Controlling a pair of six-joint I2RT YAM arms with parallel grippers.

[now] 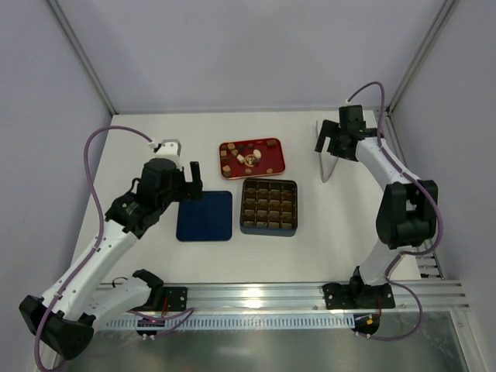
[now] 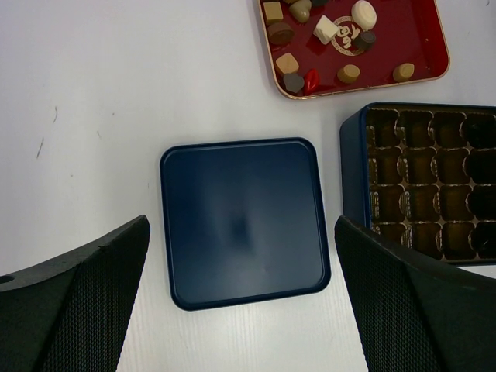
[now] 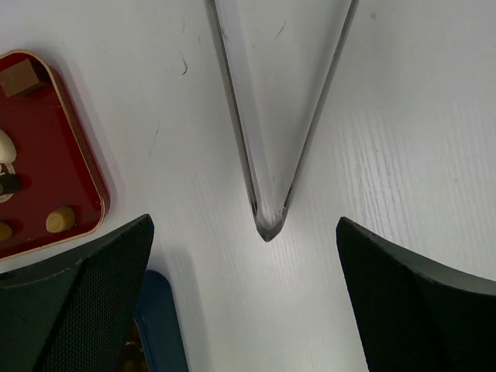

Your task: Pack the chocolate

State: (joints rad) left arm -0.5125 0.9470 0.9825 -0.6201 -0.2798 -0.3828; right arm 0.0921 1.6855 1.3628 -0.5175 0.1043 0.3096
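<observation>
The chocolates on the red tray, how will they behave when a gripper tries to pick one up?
The chocolates look tiny beside the left gripper, so they are probably light and easily knocked aside. The round ones may roll or squirt out of a pinch; the square ones likely sit steadier.

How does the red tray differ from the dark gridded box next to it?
The red tray is rectangular and shallow; the gridded box is square and deeper. The tray is red with a gold rim; the box is dark blue outside with a brown grid. The tray holds loose chocolate pieces; the box's visible cells look empty. Both lie flat on the white table.
</observation>
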